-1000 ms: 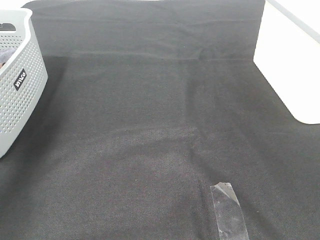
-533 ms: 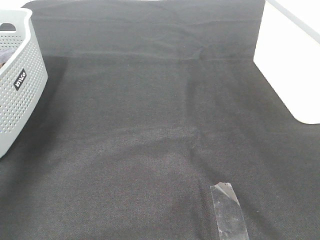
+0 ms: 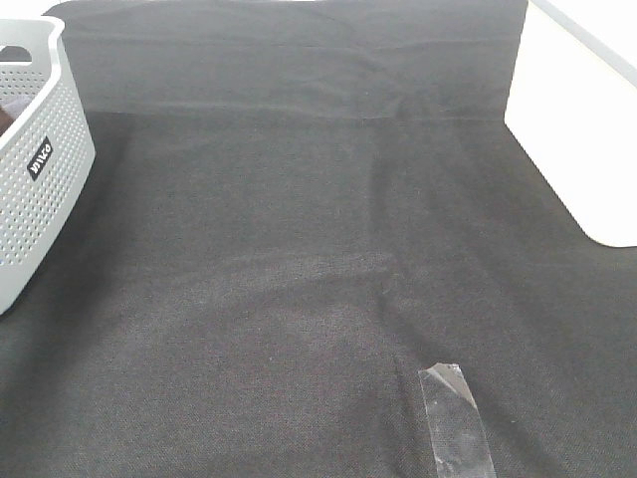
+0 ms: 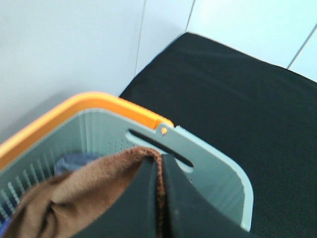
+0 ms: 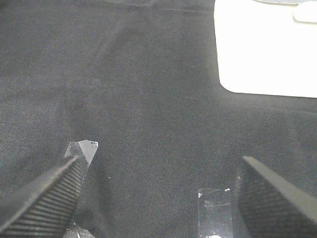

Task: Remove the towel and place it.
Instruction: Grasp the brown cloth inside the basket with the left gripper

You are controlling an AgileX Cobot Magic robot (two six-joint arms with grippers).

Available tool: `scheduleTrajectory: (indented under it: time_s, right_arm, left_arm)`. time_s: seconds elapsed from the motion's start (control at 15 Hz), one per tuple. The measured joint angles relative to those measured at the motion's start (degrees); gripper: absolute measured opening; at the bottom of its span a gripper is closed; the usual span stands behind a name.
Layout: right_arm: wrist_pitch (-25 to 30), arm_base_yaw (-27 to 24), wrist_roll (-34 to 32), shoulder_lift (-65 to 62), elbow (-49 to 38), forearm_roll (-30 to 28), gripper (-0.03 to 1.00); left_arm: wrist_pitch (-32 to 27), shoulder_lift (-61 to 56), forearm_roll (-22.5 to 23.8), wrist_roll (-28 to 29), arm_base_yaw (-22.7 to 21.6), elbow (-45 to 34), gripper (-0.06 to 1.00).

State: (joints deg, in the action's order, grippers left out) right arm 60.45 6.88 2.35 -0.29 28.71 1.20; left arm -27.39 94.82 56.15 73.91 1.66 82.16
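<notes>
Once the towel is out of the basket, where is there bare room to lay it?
The whole black cloth between the grey basket and the white tabletop is bare; only a clear tape strip lies near the front. Crowded: the basket itself, where the left fingers pinch the towel.

Looks like a robotics lab or test room dressed for a household chore. Staged work surface: a black cloth (image 3: 299,219) spread flat over a white bench (image 3: 587,149), with strips of clear tape (image 3: 456,418) stuck onto it. Behind, plain pale wall panels (image 4: 64,44) with thin seams. One domestic prop: a grey perforated plastic laundry basket (image 3: 40,179), standing at the cloth's edge, well apart from the tape.
</notes>
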Motion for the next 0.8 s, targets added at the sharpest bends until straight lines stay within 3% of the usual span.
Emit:
scheduleTrajectory:
  time_s: [0.2, 0.6, 0.8]
  right_arm:
    - [0.0, 0.0, 0.0, 0.0, 0.0, 0.0, 0.77]
    - [0.0, 0.0, 0.0, 0.0, 0.0, 0.0, 0.77]
    - [0.0, 0.0, 0.0, 0.0, 0.0, 0.0, 0.77]
  left_arm:
    - [5.67, -4.7, 0.06, -6.42, 0.0, 0.0, 0.0]
    - [29.68, -12.03, 0.52, -8.42, 0.11, 0.0, 0.0]
    - [32.66, -12.09, 0.74, -8.54, 2.81, 2.86, 0.0]
